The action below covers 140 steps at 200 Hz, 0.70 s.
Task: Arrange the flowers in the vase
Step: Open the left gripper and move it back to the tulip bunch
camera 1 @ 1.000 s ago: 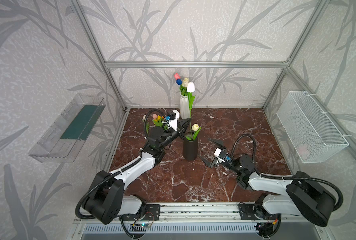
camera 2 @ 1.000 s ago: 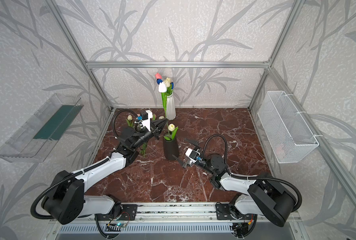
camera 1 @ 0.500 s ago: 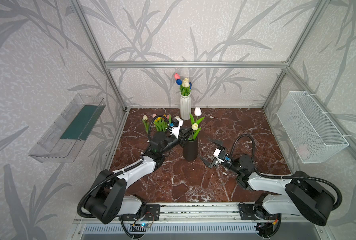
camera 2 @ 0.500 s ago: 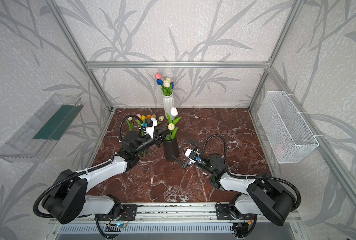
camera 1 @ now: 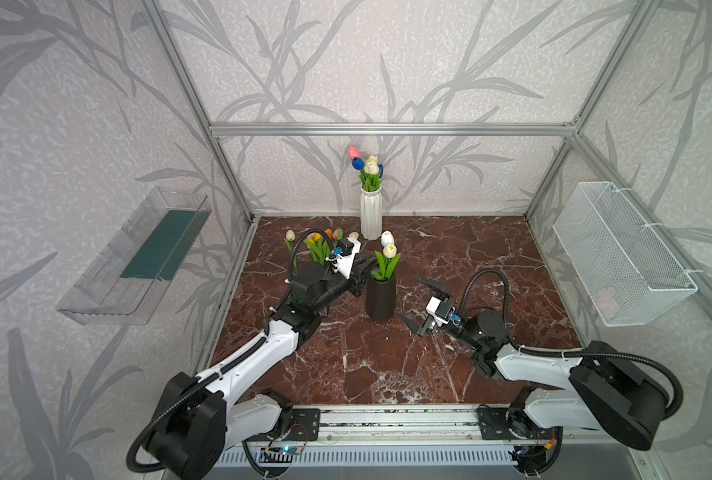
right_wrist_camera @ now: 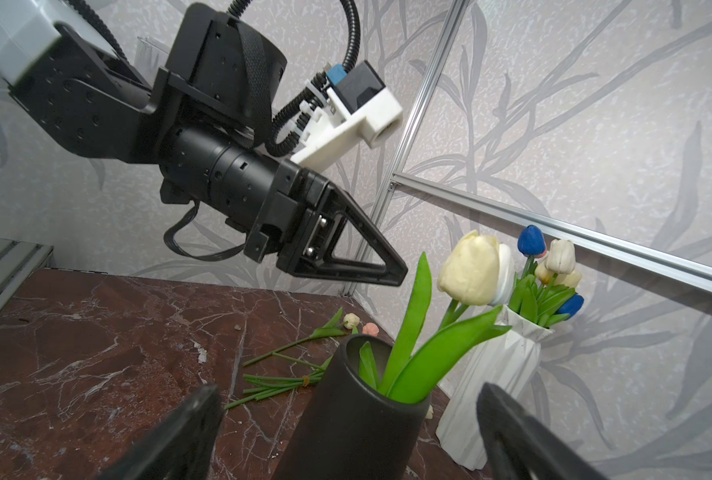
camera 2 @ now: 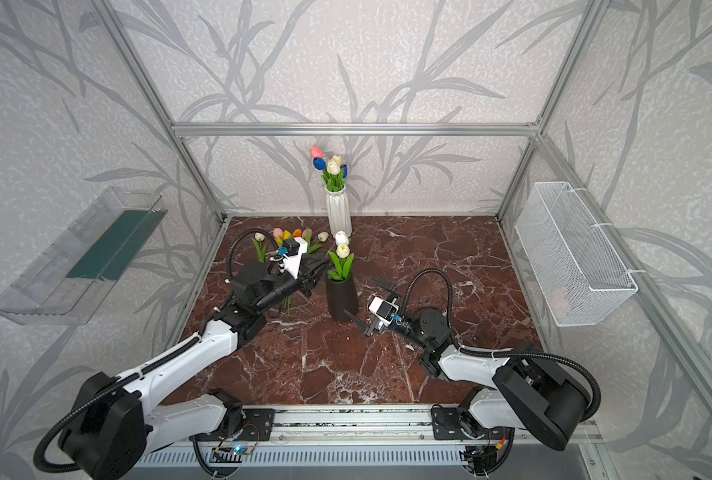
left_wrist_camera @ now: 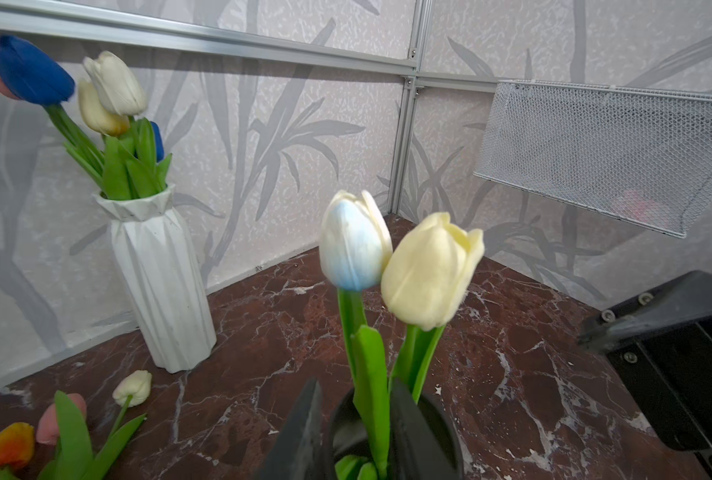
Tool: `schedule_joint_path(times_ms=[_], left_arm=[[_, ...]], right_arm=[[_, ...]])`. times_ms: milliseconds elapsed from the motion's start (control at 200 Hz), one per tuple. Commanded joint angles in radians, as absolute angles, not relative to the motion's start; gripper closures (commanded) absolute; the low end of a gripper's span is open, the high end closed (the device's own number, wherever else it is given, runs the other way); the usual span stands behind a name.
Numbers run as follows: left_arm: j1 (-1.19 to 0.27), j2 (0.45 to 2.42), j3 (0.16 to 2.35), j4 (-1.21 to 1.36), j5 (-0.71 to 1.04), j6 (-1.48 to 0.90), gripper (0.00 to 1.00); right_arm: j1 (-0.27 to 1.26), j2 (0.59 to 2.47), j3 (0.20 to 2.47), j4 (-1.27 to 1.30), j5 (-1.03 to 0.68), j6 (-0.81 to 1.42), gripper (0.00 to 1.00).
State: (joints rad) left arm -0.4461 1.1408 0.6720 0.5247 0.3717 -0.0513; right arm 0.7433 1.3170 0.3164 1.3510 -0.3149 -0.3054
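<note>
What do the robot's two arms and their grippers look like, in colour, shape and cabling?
Both the left arm and right arm have white link shells with bulky black joints. A black ribbed cable loops to a white camera block with a small blue plug on each wrist. The left gripper and right gripper are black; their fingers are hollow pointed triangles.

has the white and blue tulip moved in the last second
Yes. The white and blue tulip came down from in front of the white vase's bouquet into the black vase.
</note>
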Motion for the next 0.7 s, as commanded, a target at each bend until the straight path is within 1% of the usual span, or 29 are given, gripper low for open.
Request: schedule_joint_path(times_ms=[0,65,115,130,185,245,290,360,445,550,650,695], left_arm=[[-0.403,1.087,0.696,0.53,0.333,-0.049,0.63],[-0.362,1.076,0.702,0.535,0.328,-0.069,0.63],[-0.327,1.076,0.713,0.512,0.269,-0.096,0.63],[-0.318,1.08,0.72,0.495,0.234,-0.107,0.58],[-0.28,1.113,0.768,0.383,0.051,-0.161,0.45],[-0.224,1.19,0.854,0.181,-0.128,-0.238,0.43],[-0.181,1.266,0.929,0.023,-0.186,-0.274,0.42],[-0.115,1.404,1.037,-0.175,-0.181,-0.291,0.37],[-0.042,1.553,1.14,-0.337,-0.145,-0.314,0.36],[0.008,1.69,1.211,-0.405,-0.119,-0.314,0.36],[0.024,1.798,1.29,-0.454,-0.119,-0.294,0.37],[0.03,1.849,1.336,-0.485,-0.093,-0.286,0.37]], right_arm=[[0.75,1.324,0.31,1.401,-0.313,-0.31,0.04],[0.75,1.322,0.309,1.402,-0.314,-0.31,0.04],[0.75,1.319,0.309,1.4,-0.314,-0.31,0.04],[0.75,1.318,0.309,1.399,-0.315,-0.31,0.04],[0.75,1.315,0.31,1.39,-0.317,-0.31,0.04],[0.75,1.313,0.313,1.384,-0.32,-0.305,0.04],[0.75,1.312,0.314,1.379,-0.323,-0.304,0.04],[0.751,1.309,0.314,1.373,-0.325,-0.304,0.04],[0.751,1.31,0.316,1.373,-0.327,-0.299,0.04],[0.754,1.31,0.317,1.371,-0.328,-0.301,0.04],[0.756,1.31,0.317,1.371,-0.33,-0.301,0.04],[0.758,1.308,0.318,1.367,-0.331,-0.301,0.04]])
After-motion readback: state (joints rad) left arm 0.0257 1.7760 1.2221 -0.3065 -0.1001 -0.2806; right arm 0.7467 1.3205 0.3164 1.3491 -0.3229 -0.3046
